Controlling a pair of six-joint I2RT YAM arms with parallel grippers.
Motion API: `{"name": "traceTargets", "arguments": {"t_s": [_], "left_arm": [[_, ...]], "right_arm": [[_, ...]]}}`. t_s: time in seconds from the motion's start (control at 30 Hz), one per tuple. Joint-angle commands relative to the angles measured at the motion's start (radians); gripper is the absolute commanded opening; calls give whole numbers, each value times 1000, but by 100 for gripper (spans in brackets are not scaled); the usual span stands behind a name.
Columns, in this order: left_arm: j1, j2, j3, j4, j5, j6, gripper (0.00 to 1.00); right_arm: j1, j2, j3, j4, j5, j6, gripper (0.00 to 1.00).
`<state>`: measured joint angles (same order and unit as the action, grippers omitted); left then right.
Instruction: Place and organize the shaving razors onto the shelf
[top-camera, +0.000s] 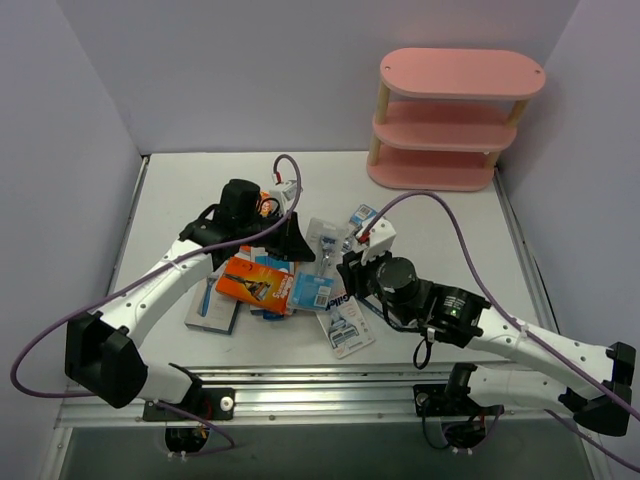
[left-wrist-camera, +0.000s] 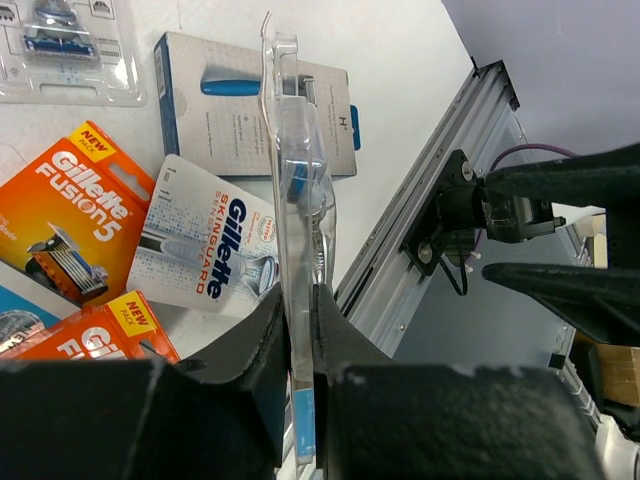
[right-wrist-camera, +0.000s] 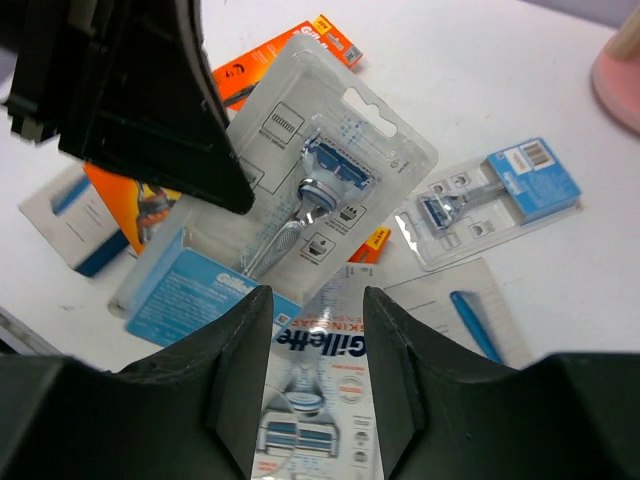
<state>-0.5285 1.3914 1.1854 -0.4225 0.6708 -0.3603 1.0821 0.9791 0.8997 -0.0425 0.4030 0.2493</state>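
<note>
Barely getting going: I'm pinching one blister pack (left-wrist-camera: 298, 170) edge-on in the left claw (left-wrist-camera: 299, 305), the right claw (right-wrist-camera: 315, 320) is hanging half-open and empty over the other razors (top-camera: 262, 283) on the surface (top-camera: 195, 190), and the shelf (top-camera: 460, 72) is sitting well apart with nothing on it.

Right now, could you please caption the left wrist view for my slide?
Left gripper clamps a clear plastic blister razor pack edge-on; an orange cardboard Gillette Fusion5 box lies beyond.
</note>
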Motion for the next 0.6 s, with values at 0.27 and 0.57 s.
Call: {"name": "traceTargets", "arguments": {"t_s": [0.27,0.57], "left_arm": [[-5,40,91,-156,59,-28,2],[-60,32,123,-232,133,-46,2]], "right_arm": [[232,-48,-24,-37,183,-531,52],[351,-39,-68,-34,238,-731,64]]}}
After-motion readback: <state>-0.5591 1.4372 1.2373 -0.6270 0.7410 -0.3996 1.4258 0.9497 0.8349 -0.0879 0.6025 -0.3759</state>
